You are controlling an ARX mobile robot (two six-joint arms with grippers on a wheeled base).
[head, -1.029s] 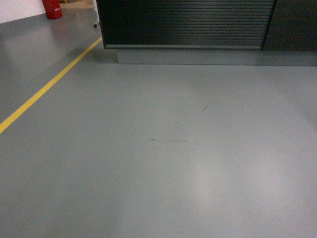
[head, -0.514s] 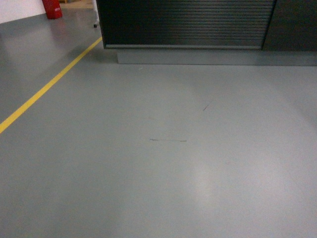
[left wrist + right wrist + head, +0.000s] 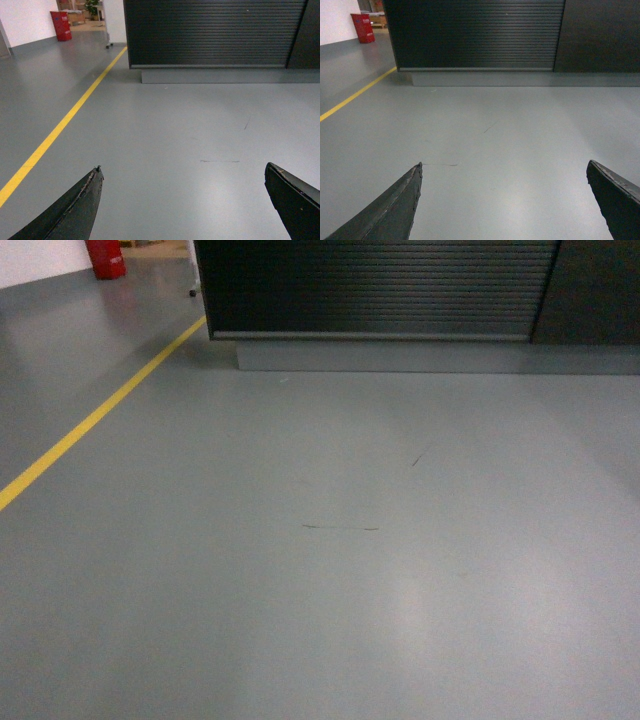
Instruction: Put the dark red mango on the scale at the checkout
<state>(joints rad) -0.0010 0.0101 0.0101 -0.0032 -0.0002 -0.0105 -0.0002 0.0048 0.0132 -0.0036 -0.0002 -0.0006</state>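
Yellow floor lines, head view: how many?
1. A single yellow line runs diagonally across the grey floor on the left, from the left edge up toward the left corner of the checkout. Others may lie outside the frame.

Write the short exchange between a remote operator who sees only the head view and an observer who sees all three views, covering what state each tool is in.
Operator: My head view shows only floor and the counter front. Is the left tool open?
Observer: Yes, the left tool is wide open, holding nothing.
Operator: And the other one?
Observer: The right tool is wide open too, with only bare floor showing in its gap.
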